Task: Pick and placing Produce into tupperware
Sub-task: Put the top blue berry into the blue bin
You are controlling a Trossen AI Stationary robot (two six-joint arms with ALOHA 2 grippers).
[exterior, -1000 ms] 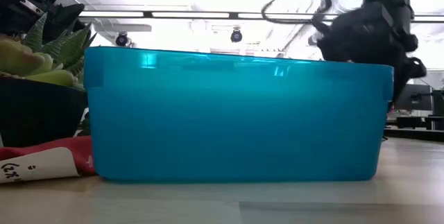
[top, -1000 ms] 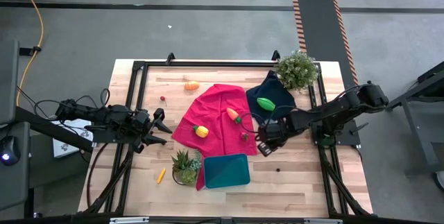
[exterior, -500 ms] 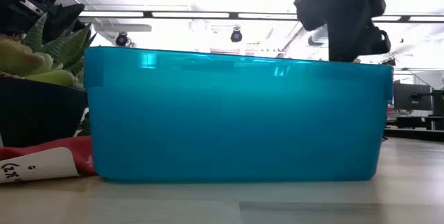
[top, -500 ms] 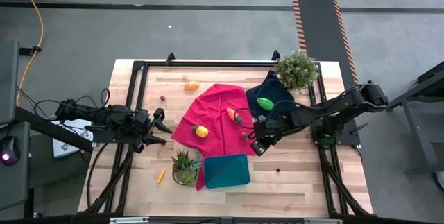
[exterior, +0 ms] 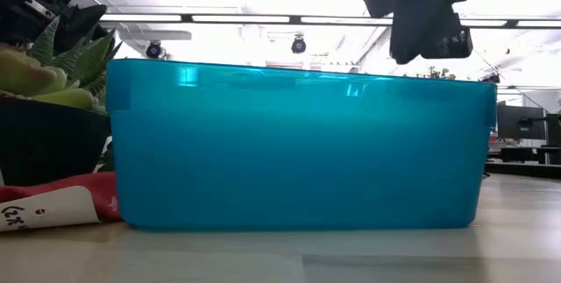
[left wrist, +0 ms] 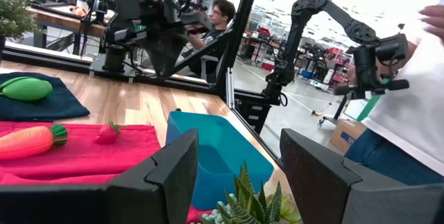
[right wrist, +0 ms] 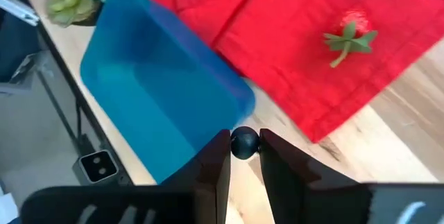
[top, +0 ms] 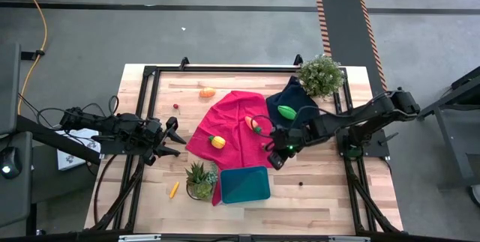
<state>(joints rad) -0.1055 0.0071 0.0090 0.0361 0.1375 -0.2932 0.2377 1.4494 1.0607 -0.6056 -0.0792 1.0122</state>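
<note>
Your right hand point(right wrist: 244, 148) is pinched on a small dark round berry point(right wrist: 244, 143), held between its fingertips just off the near corner of the teal tupperware point(top: 245, 184); from above, that hand point(top: 275, 157) sits at about 1 o'clock of the container, over the edge of the red cloth point(top: 232, 122). Your left hand point(top: 174, 138) waits well apart at the tabletop's 9 o'clock side, its fingers standing apart with nothing between them. Judging by how things lie, you are barely into the job: the tupperware looks empty in both wrist views, and this berry would be its first piece. Left out are the carrot point(top: 252, 124), the yellow-orange piece point(top: 217, 141) and a strawberry point(right wrist: 350, 32) on the red cloth, the green oval point(top: 286, 112) on the navy cloth point(top: 304, 101) at 1 o'clock, an orange piece point(top: 208, 92) toward 11 o'clock, and the thin yellow stick point(top: 174, 189) at 7 o'clock beside the succulent pot point(top: 199, 180). A tiny dark bit point(top: 301, 183) also lies at 3 o'clock of the container.
</note>
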